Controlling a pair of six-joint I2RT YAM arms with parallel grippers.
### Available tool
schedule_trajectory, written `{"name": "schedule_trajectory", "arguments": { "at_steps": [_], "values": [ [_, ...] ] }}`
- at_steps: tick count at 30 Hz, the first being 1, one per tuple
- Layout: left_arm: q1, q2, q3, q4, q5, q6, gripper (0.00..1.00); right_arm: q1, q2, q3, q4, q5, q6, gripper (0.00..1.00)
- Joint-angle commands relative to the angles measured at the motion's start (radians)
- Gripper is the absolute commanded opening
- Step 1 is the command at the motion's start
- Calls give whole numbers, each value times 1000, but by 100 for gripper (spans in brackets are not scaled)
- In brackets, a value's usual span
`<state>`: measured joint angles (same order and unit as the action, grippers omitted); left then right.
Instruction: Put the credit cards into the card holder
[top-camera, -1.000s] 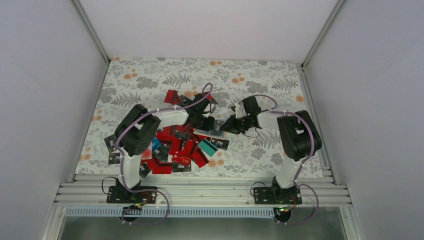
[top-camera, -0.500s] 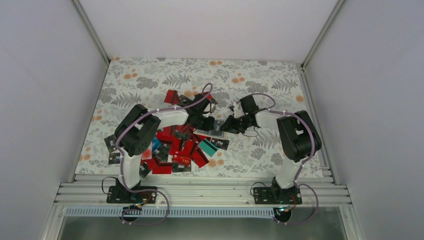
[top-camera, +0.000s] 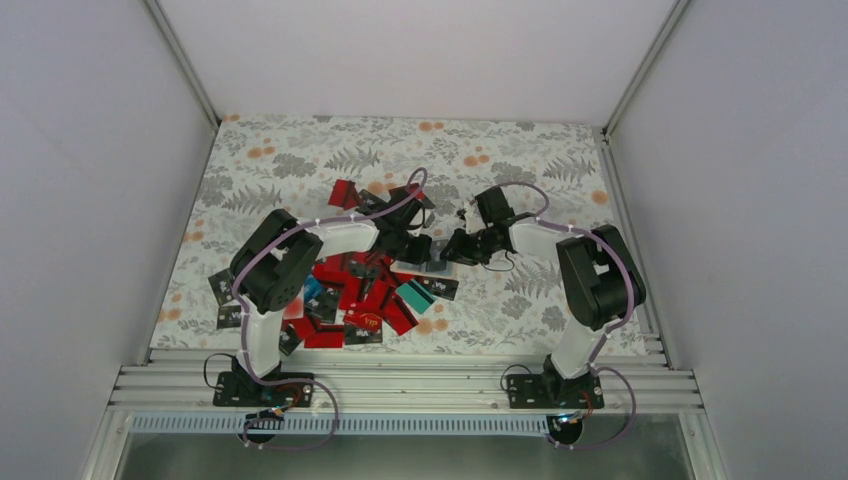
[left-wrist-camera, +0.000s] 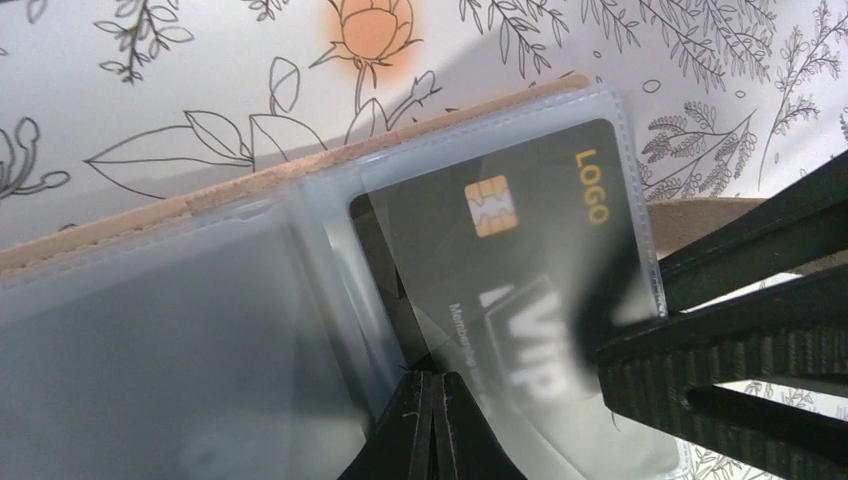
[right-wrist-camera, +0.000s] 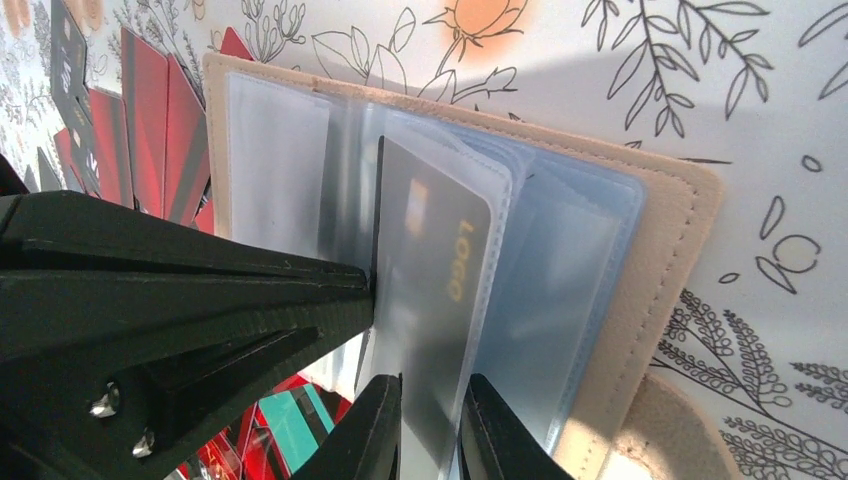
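Credit cards (top-camera: 365, 305): loose heap, mostly red, nearest the bases.
Card holder (right-wrist-camera: 655, 260): lying open at the heap's 2 o'clock, with a black card (left-wrist-camera: 520, 260) in a clear sleeve.
Left gripper (left-wrist-camera: 432, 385): at the holder's 9 o'clock, fingers pressed together, empty.
Right gripper (right-wrist-camera: 430, 390): at 3 o'clock, part open at that sleeve.

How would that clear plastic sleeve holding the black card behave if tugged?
Probably floppy: the sleeve bends and fans up from the tan card holder. Likely slippery, as it looks glossy. The black card inside probably stiffens it.
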<state>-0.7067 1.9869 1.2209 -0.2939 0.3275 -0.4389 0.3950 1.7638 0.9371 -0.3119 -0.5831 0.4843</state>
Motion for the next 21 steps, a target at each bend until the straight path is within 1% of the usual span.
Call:
{"name": "schedule_trajectory", "arguments": {
  "at_steps": [1, 5, 12, 18, 21],
  "values": [
    [-15, 19, 10, -13, 50, -24, 2, 18, -33, 28, -15, 20, -15, 17],
    [-14, 18, 18, 7, 82, -43, 2, 18, -36, 32, -30, 53, -18, 17],
    [-15, 44, 48, 23, 113, -71, 2, 18, -59, 50, -89, 160, -40, 19],
    [-16, 63, 72, 49, 155, -99, 2, 18, -78, 57, -96, 152, -45, 19],
    [-16, 68, 82, 45, 154, -104, 2, 18, -72, 61, -89, 131, -50, 19]
  ]
}}
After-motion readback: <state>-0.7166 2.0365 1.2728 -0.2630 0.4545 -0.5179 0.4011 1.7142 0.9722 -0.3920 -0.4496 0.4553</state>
